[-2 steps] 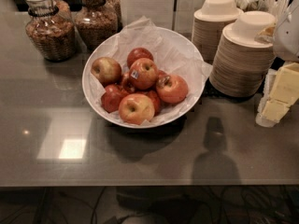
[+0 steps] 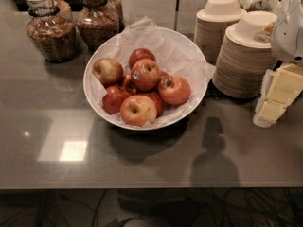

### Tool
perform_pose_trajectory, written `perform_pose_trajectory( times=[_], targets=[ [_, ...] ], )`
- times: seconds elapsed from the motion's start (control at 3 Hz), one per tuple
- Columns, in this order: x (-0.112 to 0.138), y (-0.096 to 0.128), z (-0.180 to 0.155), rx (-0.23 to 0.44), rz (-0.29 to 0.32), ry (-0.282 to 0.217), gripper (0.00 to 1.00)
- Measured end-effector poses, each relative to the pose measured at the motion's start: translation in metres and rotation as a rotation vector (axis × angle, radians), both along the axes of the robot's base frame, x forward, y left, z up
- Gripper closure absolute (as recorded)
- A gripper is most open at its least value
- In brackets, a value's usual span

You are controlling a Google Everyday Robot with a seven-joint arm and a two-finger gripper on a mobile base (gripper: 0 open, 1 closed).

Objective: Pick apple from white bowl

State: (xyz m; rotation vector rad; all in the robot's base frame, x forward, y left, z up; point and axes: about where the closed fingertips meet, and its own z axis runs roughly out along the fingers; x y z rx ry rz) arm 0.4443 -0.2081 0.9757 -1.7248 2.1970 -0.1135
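Observation:
The apple (image 2: 145, 74) is red with a yellow-orange blush and a small blue-and-white sticker on its left side. It sits on top of the pile in the middle of the white bowl (image 2: 91, 96). The bowl is wide, lined with crumpled white paper, and stands on the grey counter. A paler yellowish apple (image 2: 108, 71) lies at the bowl's left, and other red apples lie around and under the stickered one. My gripper (image 2: 269, 107) is at the right edge of the view, well above the counter, well to the right of the bowl and apart from it.
Two stacks of tan disposable bowls (image 2: 244, 56) stand right of the white bowl, between it and the gripper. Two glass jars of granola (image 2: 49, 30) stand at the back left. The grey counter (image 2: 142, 160) has its front edge near the bottom.

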Motion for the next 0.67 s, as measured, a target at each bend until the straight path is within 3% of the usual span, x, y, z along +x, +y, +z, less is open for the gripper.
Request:
perform_pose_trajectory(
  times=[0.33,0.67],
  targets=[
    [0.0217,0.0183,-0.0001,0.069,-0.012,-0.057,0.00],
    [0.0217,0.0183,0.0000,0.069,-0.012,-0.057,0.00]
  ],
)
